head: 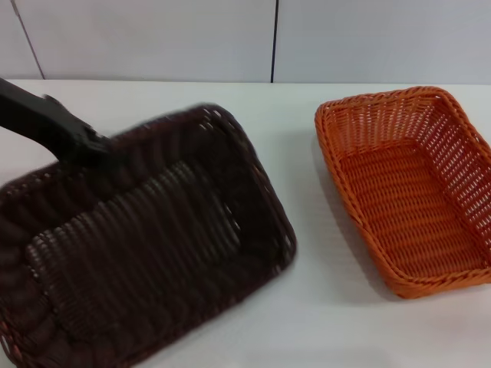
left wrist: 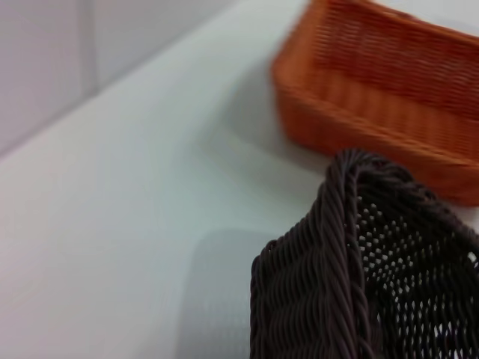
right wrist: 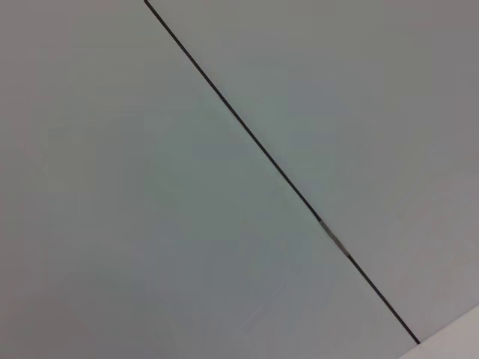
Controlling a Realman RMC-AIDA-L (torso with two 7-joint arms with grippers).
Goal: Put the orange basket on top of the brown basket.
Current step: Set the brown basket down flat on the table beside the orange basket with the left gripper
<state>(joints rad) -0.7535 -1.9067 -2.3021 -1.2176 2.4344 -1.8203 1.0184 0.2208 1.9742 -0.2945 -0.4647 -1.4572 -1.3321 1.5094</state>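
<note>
The brown basket point(head: 153, 245) fills the left of the head view, tilted and raised off the white table point(head: 307, 307), its outline blurred. My left gripper point(head: 96, 149) comes in from the upper left and grips the basket's far left rim. In the left wrist view the brown basket's rim point(left wrist: 352, 284) is close, with its shadow on the table below. The orange basket point(head: 414, 192) stands flat and empty on the table at the right, apart from the brown one; it also shows in the left wrist view point(left wrist: 374, 82). My right gripper is out of view.
A white wall with a dark vertical seam point(head: 273, 38) runs behind the table. The right wrist view shows only that wall and seam point(right wrist: 247, 134). Bare table lies between the two baskets.
</note>
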